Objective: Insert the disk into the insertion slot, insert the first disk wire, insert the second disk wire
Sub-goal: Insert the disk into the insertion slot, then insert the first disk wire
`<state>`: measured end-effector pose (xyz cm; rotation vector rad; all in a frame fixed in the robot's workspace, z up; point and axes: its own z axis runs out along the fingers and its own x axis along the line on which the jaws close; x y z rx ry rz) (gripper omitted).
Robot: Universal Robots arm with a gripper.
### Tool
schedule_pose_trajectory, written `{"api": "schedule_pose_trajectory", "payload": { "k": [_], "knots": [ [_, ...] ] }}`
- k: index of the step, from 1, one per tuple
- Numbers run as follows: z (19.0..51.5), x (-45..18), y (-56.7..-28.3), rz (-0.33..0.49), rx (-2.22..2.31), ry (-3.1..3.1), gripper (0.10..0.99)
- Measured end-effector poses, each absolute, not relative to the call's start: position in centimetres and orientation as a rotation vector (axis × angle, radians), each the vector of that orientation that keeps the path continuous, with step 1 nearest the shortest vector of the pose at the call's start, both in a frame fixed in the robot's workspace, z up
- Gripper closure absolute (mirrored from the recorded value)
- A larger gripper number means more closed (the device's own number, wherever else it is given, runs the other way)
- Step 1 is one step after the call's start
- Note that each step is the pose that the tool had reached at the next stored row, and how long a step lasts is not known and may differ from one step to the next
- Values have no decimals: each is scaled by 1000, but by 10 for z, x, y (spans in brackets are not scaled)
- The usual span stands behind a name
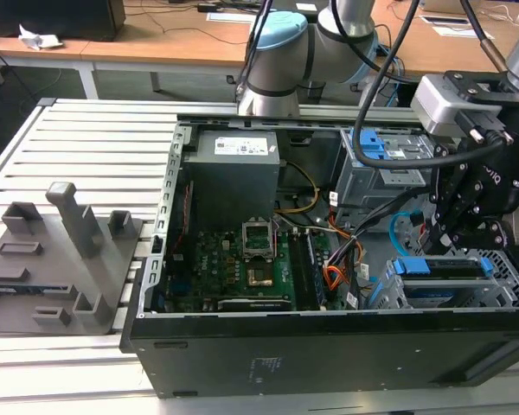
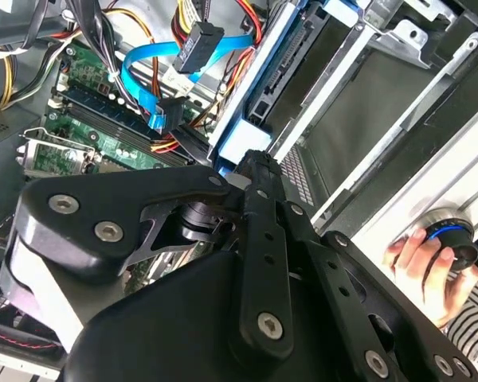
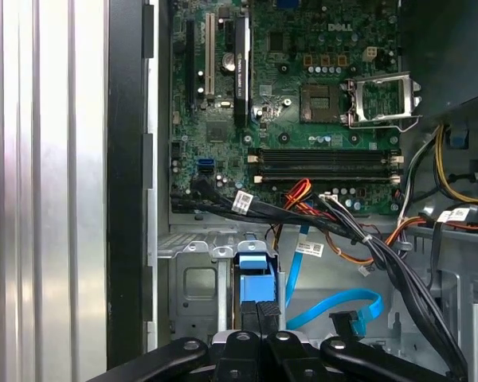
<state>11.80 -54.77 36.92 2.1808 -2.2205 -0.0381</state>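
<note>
First wrist view: gripper (image 3: 260, 309) closed, tips against the end of the disk (image 3: 252, 274), which sits in the insertion slot (image 3: 193, 278)
Rigid, fairly heavy and probably shock-sensitive, the disk is best taken by its blue carrier's end; just beyond the fingertips the limp second disk wire (image 3: 334, 306) loops, the first disk wire (image 2: 201, 41) in the second wrist view hangs beside it, and black cable bundles (image 3: 398, 270) crowd that side
</note>
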Motion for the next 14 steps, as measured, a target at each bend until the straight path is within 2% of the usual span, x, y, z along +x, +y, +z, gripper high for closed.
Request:
{"api": "schedule_pose_trajectory", "payload": {
  "k": [14],
  "knots": [
    [369,121,-547,-38,2181,-2221,980]
  ]
}}
